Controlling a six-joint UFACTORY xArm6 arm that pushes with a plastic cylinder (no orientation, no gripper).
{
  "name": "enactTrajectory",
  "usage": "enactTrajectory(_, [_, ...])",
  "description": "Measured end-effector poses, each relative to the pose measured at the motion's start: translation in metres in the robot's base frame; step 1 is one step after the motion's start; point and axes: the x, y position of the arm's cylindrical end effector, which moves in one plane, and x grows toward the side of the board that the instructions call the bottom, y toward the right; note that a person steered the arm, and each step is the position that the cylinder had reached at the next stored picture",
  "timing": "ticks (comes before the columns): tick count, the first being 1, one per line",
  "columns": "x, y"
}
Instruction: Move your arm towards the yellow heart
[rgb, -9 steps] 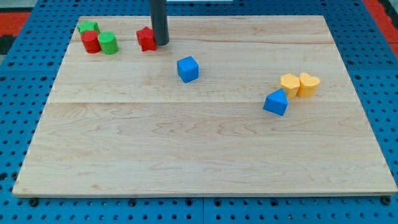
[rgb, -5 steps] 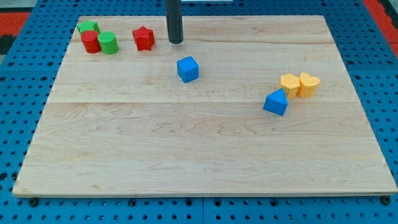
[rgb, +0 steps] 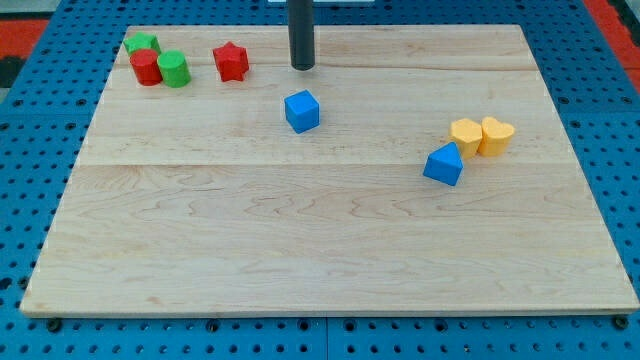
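The yellow heart (rgb: 497, 136) lies at the view's right, touching a yellow hexagon block (rgb: 466, 134) on its left. A blue triangular block (rgb: 443, 164) sits just below and left of the hexagon. My tip (rgb: 303, 66) stands near the view's top centre, above a blue cube (rgb: 302, 110) and to the right of a red star (rgb: 231, 62). The tip touches no block and is far to the left of the yellow heart.
At the view's top left a green block (rgb: 142, 44), a red cylinder (rgb: 146, 68) and a green cylinder (rgb: 174, 70) cluster together. The wooden board (rgb: 320, 250) lies on a blue pegboard.
My tip has slid to the right along the top of the board, away from the red star, which shifted slightly left early on.
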Motion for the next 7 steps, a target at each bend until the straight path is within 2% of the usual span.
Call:
enactTrajectory(4, [0.007,0.043])
enactTrajectory(5, [0.041,0.041])
enactTrajectory(6, [0.049,0.072])
enactTrajectory(7, [0.057,0.162])
